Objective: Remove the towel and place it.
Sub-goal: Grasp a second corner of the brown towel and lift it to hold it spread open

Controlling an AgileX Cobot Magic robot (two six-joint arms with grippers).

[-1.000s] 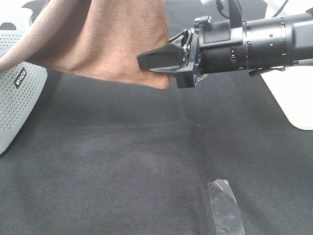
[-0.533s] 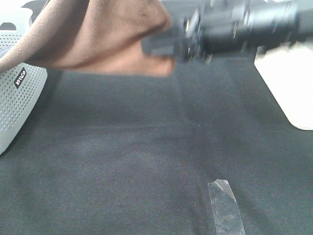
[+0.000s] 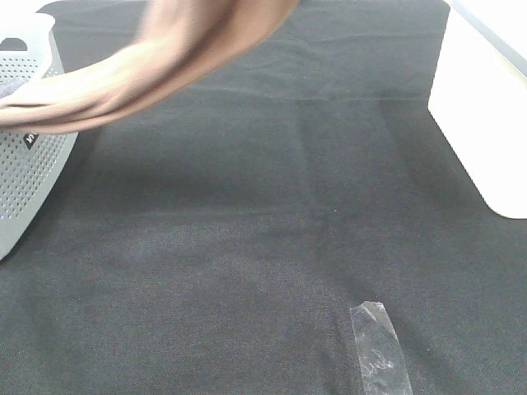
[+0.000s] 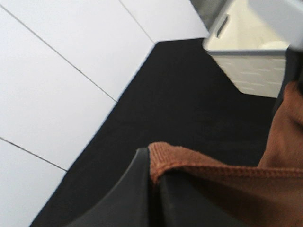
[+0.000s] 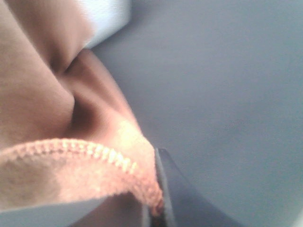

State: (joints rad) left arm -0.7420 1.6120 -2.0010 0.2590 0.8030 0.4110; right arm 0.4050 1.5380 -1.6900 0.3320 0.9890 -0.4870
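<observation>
Hanging up at eleven o'clock in the high view, the towel [image 3: 165, 66] trails limply towards the white basket [image 3: 33, 164] at nine. The left gripper [image 4: 154, 175] is clamped on its stitched hem, and the right gripper [image 5: 158, 208] pinches the hem too. It looks soft and light, best held by the edges.
</observation>
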